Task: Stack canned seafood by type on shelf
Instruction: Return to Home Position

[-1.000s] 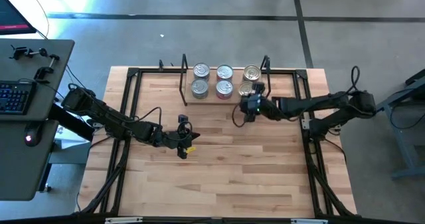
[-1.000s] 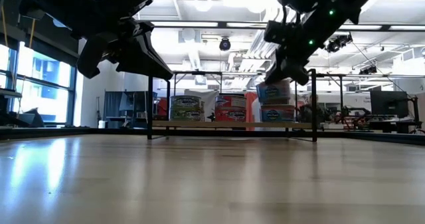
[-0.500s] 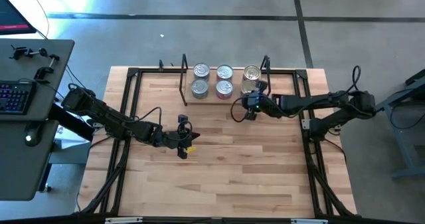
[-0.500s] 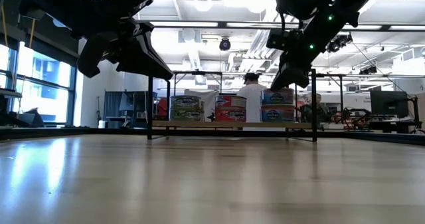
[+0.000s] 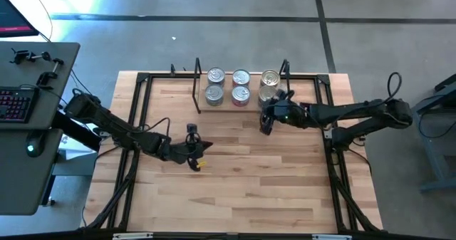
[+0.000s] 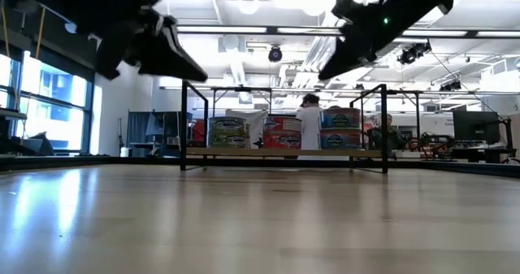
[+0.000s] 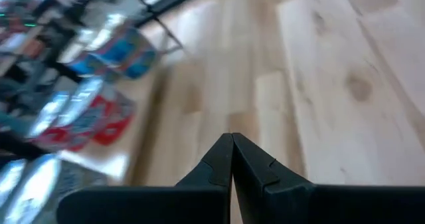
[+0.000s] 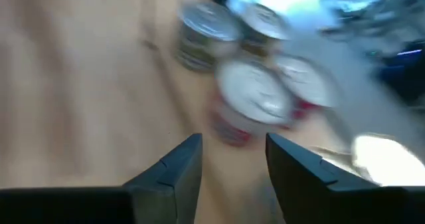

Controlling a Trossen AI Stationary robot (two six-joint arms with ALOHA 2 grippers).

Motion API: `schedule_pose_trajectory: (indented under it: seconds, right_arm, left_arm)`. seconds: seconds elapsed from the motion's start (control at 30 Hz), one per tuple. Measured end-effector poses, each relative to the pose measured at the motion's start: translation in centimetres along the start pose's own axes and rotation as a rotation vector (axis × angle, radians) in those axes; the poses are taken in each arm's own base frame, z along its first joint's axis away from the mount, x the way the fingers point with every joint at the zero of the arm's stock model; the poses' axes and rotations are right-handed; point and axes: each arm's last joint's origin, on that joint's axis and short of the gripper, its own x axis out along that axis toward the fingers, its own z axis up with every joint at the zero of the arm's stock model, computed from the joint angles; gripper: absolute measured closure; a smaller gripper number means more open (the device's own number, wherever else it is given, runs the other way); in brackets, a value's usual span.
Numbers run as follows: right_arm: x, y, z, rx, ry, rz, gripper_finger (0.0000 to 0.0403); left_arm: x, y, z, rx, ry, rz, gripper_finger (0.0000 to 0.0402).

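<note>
Your right tool (image 5: 266,124) is hanging released and empty above the counter (image 5: 249,190), near the right end of the shelf (image 6: 244,152). In its wrist view the two fingers (image 8: 179,167) are standing well apart with nothing between them, and the tins are lying ahead of them.

Your left tool (image 5: 201,148) is hovering over the left middle of the counter, well apart from the shelf. It is clenched on nothing, its fingertips (image 7: 219,164) pressing together.

The canned seafood (image 5: 241,94) is sitting on the shelf at the far side of the counter. From above you are seeing six lids in two rows of three: silver ones on the left and in the middle, and a gold lid (image 5: 270,77) at the right of the back row.

From counter height you are seeing greenish-white labels (image 6: 228,132) on the left, red labels (image 6: 283,132) in the middle and blue labels (image 6: 341,119) on the right. The right column is standing taller than the other two.

A person (image 6: 309,121) in a white top is standing in the room behind the shelf.
</note>
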Motion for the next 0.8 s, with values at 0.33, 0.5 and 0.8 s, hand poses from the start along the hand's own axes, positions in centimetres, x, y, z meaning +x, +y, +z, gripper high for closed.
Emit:
schedule_pose_trajectory:
  seconds: [0.33,0.5,0.8]
  right_arm:
    - [-2.4,4.0,0.8,0.052,-0.103,0.293,0.0245]
    - [-5.5,4.8,1.3,0.034,-0.193,0.245,0.0245]
    - [-11.0,3.0,1.2,0.136,-0.273,0.328,0.0245]
  left_arm:
    - [-5.0,2.7,1.4,-0.142,-0.074,0.113,0.0402]
    - [-7.2,3.7,1.0,-0.193,-0.071,0.086,0.0402]
    - [-8.9,4.5,1.0,-0.247,-0.112,0.060,0.0402]
